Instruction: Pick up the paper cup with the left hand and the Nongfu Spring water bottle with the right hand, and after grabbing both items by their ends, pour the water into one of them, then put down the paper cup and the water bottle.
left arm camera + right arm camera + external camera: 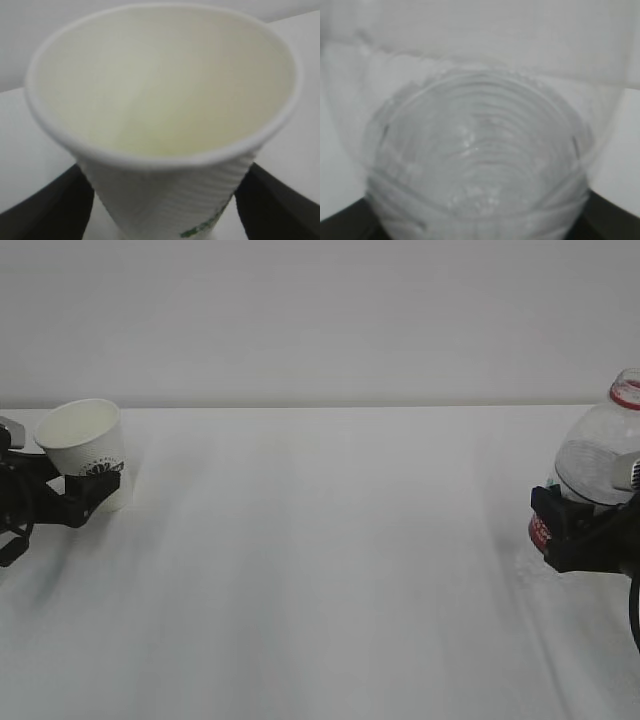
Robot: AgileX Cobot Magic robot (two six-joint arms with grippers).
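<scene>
The left gripper [88, 492] is open around the paper cup [88, 448], its dark green logo unreadable; well right of the cup, the right gripper [572, 532] is gripping the red-labelled Nongfu Spring water bottle [598, 462].

Left end effector [75, 495] at far left, jaws open low, right end effector [580, 530] at far right, gripping.

The paper cup [88, 453] is hiding its base behind the left hand [72, 495]; the frame edge is cutting that arm off at the left; the Nongfu Spring water bottle [600, 465] is running past the right edge, its red label mostly covered by the right hand [580, 530]; both wrist views are blurring at close range.
</scene>
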